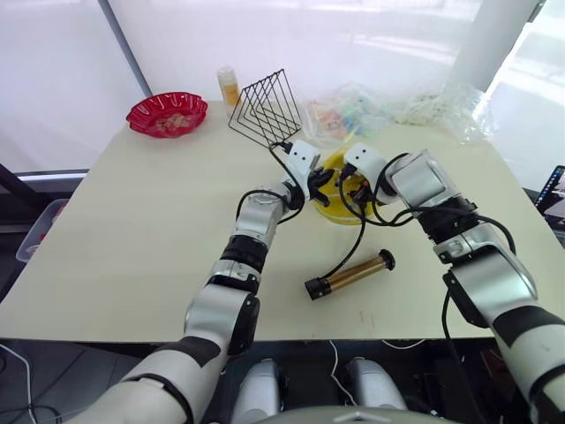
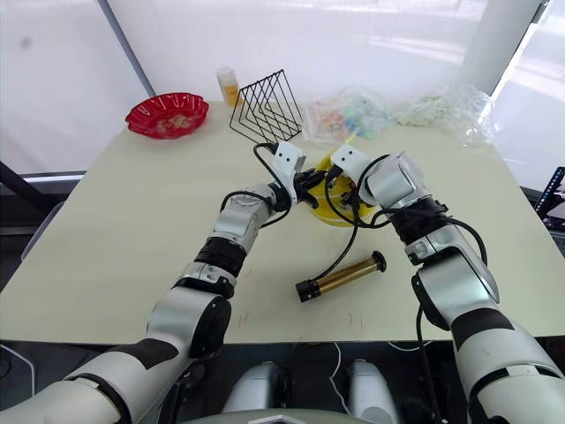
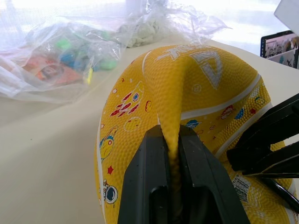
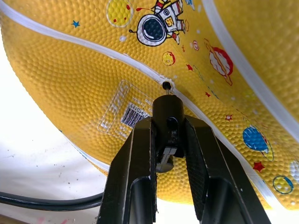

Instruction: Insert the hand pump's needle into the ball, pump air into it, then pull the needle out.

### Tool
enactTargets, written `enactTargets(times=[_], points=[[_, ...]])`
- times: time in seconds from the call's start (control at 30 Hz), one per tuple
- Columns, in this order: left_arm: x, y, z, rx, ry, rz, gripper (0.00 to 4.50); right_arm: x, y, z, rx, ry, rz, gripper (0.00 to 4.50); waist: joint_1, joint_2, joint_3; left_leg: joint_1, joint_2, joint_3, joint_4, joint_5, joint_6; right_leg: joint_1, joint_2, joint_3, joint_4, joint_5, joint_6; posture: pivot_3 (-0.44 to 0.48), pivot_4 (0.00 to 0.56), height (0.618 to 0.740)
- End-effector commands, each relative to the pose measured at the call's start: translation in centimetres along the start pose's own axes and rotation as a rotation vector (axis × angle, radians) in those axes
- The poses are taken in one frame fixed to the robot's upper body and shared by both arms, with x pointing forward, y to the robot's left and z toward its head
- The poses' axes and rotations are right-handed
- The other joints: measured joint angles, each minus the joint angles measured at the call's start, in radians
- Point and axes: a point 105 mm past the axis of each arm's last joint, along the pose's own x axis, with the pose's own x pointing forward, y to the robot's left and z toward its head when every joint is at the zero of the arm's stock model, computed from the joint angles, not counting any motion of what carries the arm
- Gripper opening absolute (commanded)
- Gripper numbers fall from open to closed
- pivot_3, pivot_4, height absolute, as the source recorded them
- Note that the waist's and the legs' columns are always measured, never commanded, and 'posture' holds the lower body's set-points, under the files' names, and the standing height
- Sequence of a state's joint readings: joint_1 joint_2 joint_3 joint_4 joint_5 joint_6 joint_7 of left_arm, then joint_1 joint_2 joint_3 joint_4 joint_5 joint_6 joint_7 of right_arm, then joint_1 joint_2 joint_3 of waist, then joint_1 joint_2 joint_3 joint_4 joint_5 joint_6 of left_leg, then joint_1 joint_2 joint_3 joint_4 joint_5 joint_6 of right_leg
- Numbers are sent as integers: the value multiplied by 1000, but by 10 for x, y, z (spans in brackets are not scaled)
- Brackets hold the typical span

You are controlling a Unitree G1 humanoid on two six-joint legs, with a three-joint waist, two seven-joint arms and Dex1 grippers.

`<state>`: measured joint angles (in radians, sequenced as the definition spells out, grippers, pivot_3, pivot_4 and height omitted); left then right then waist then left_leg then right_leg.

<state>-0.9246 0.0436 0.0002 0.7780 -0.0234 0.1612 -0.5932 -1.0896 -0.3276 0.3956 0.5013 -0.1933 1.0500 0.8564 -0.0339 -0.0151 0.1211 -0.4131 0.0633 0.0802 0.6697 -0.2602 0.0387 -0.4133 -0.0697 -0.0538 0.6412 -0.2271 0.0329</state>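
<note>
The saggy yellow ball (image 1: 339, 205) lies at the middle of the table. My left gripper (image 3: 172, 134) is shut on a raised fold of its skin (image 3: 171, 100). From the other side, my right gripper (image 4: 168, 122) is shut on the needle's black fitting (image 4: 168, 109). The fitting's tip sits just short of the ball's valve hole (image 4: 166, 85), on a white seam beside a barcode label. I cannot make out the pin itself. The hand pump (image 1: 350, 275), with its bronze barrel, lies flat on the table nearer to me. Its black hose (image 1: 353, 247) runs up to my right gripper (image 1: 351, 183).
A black wire rack (image 1: 265, 110) stands just behind the ball. A red bowl (image 1: 167, 115) and a small bottle (image 1: 229, 86) are at the back left. Clear plastic bags (image 1: 353, 110) lie along the back edge.
</note>
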Motion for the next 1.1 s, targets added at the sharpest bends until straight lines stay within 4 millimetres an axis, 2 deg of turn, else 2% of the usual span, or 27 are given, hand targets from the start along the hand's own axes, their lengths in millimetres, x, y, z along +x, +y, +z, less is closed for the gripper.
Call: enactTargets(times=[0.03, 0.4, 0.43, 0.47, 0.5, 0.67, 0.87, 1.1], points=[[7, -24, -28, -31, 94, -83, 52, -7, 6, 12, -43, -46, 6, 331, 1, 0, 0, 0, 0, -1, 0, 0, 0, 0, 0, -1, 0, 0, 0, 0, 150, 737], [7, -23, -30, -30, 96, -74, 52, -20, -5, 1, -47, -34, -21, 331, 18, 3, 4, -3, -6, -6, 0, 0, 0, 0, -1, -2, 0, -3, 4, 0, 150, 737], [7, -23, -30, -31, 96, -74, 0, -20, -5, 1, -46, -34, -23, 1334, 19, 3, 4, -3, -6, -6, 0, 0, 0, 0, -1, -2, 0, -3, 4, 0, 150, 737], [7, -23, -30, -31, 96, -75, 0, -21, -5, 0, -45, -35, -24, 1481, 20, 4, 5, -3, -6, -6, 0, 0, 0, 0, -1, -2, 0, -3, 4, 0, 150, 737], [7, -23, -30, -31, 95, -75, 0, -22, -6, 1, -39, -39, -29, 1840, 22, 5, 6, -3, -6, -7, -1, 0, 0, 0, -1, -2, 0, -3, 4, 0, 150, 737], [7, -24, -31, -31, 98, -74, 0, -27, -10, -1, -42, -41, -43, 1840, 28, 6, 8, -5, -7, -7, -1, 0, 0, 0, -2, -3, -1, -4, 5, 0, 150, 737], [8, -24, -31, -32, 96, -72, 0, -43, -12, -1, -35, -69, -39, 1840, 30, 6, 10, -5, -7, -7, -1, 0, 0, 0, -2, -3, -1, -5, 6, 0, 150, 737], [8, -23, -31, -33, 95, -69, 0, -55, -7, -6, 53, -134, -31, 1840, 33, 6, 10, -5, -7, -8, -1, 0, 0, 1, -2, -4, -1, -5, 6, 0, 150, 737]])
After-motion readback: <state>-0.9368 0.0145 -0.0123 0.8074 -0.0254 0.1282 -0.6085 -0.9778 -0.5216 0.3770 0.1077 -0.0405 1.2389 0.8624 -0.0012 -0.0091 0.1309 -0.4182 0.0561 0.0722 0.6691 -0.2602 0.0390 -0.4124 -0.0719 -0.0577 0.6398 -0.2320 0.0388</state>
